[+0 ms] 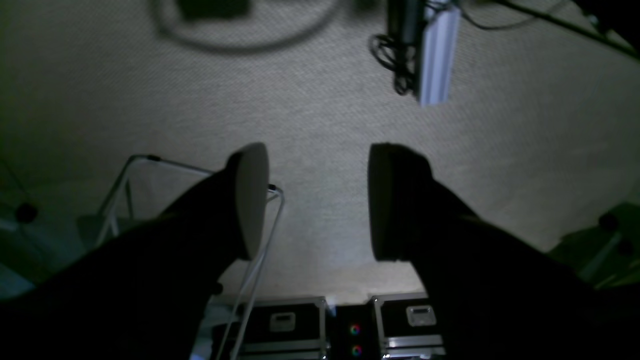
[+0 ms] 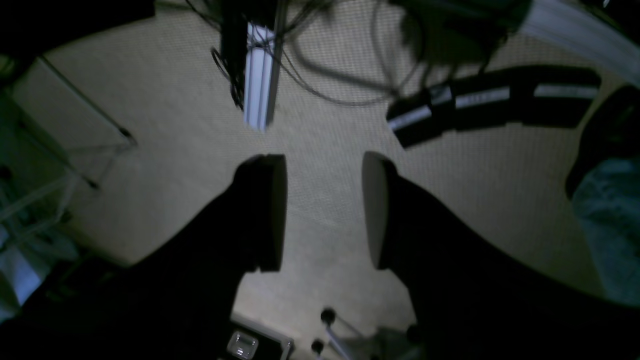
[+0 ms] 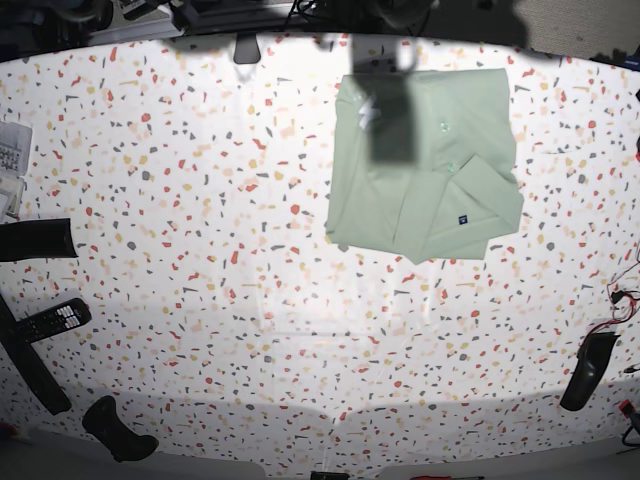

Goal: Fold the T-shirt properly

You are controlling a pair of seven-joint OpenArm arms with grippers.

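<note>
Base view: folded shirt (image 3: 425,170) on table (image 3: 200,250); both tools apart, empty, raised; careless re-grasp could undo folds.

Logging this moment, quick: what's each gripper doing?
Left gripper: open, holding nothing.
Right gripper: open, holding nothing.

A white speckled bench (image 3: 200,300) carries a folded mint-green shirt (image 3: 425,165) at one o'clock and a remote control (image 3: 55,320) at nine.
</note>
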